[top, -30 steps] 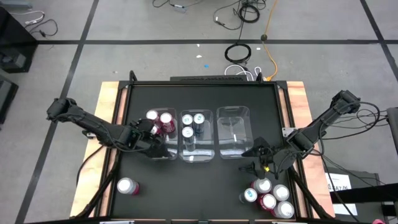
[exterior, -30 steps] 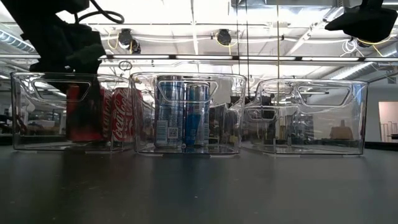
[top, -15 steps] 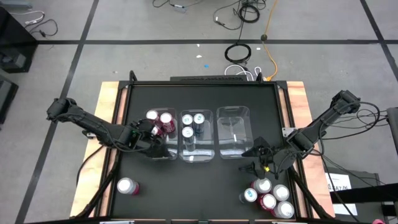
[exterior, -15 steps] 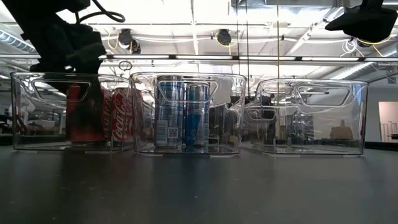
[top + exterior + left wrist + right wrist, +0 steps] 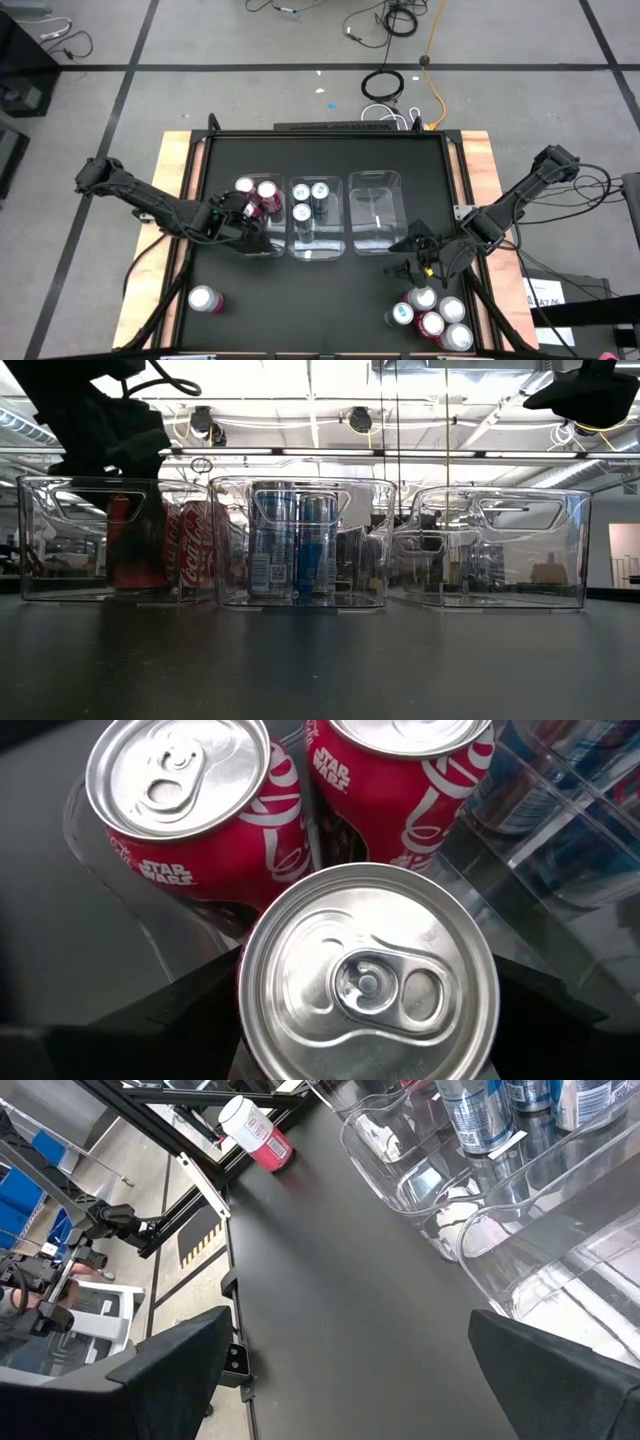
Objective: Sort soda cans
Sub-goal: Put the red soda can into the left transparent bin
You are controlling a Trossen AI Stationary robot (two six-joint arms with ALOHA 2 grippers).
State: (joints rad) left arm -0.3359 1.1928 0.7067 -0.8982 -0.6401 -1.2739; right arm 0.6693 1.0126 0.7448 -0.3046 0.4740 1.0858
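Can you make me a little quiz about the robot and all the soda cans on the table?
1. True or false: the right-hand clear bin has no cans in it.
2. What colour are the cans in the middle bin? A) red B) blue C) pink
3. How many red cans are in the left bin by the left gripper, counting the can between its fingers?

Key
1. True. It stands empty, with the open right gripper in front of it, above the cluster of loose cans.
2. B, blue.
3. Three. Two Coca-Cola Star Wars cans stand behind the one between the fingers, as the left wrist view shows.
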